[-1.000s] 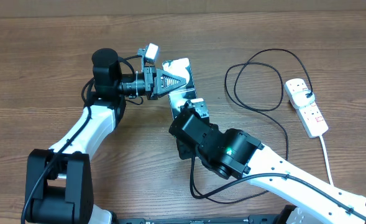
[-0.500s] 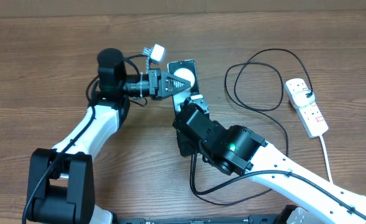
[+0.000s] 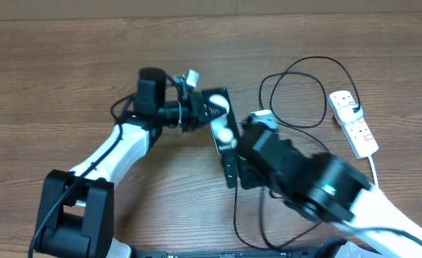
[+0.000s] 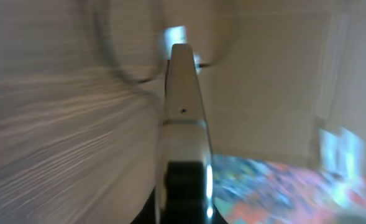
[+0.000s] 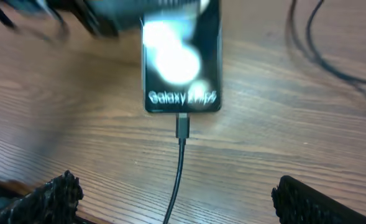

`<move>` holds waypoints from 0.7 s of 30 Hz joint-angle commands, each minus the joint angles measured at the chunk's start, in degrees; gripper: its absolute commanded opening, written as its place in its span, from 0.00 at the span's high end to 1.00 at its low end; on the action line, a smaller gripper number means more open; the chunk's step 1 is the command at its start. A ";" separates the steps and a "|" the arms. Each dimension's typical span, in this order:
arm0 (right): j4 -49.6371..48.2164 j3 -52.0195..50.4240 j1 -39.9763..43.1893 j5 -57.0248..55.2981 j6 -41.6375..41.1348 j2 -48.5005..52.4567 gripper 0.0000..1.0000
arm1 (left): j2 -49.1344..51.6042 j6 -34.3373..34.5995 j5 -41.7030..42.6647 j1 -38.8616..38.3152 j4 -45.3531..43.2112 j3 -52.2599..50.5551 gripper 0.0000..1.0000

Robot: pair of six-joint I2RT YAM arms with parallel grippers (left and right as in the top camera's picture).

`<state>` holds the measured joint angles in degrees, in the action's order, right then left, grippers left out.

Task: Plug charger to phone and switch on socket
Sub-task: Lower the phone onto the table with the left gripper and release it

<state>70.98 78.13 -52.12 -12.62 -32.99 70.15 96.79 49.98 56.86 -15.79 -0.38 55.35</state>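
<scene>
Black charger (image 5: 181, 129) at phone (image 5: 183, 68) lower edge

Bright, even light across the worktop (image 3: 53, 72); right arm (image 3: 318, 186) smeared with blur. Left wrist view, streaks behind a clear gripper finger. Glare whitens the phone (image 5: 183, 62) just ahead of the right tool (image 5: 183, 196).

A black phone (image 5: 183, 62) is seen held by the left gripper above a wooden table (image 5: 77, 124), its face blurred by two white patches, with white lettering near its lower edge. The connector of the charger (image 5: 182, 127) is seated in the middle of that lower edge, and its thin black cable is led straight down and out of frame. More black cable is looped at the upper right. A dark blurred shape (image 5: 89, 15) is laid across the phone's upper left corner. The right gripper (image 5: 175, 186) is held spread wide, its fingers (image 5: 58, 196) seen at the two bottom corners, with nothing gripped.
</scene>
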 commanded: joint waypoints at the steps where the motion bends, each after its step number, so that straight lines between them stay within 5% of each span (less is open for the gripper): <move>1: 0.35 1.84 0.17 -4.55 0.00 -5.35 0.00 | -0.02 -12.98 -7.78 -2.14 5.49 0.20 0.96; 10: -0.15 1.84 0.17 -7.74 0.02 -12.31 0.00 | 3.74 -35.67 -10.51 0.59 18.29 0.20 0.96; 21: 0.09 1.84 0.17 -7.72 0.02 -12.24 0.00 | 16.79 -41.48 -1.31 4.52 18.12 0.20 0.96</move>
<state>71.22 78.48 -52.12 -19.38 -32.99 58.13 111.87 12.62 52.66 -11.94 18.02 55.18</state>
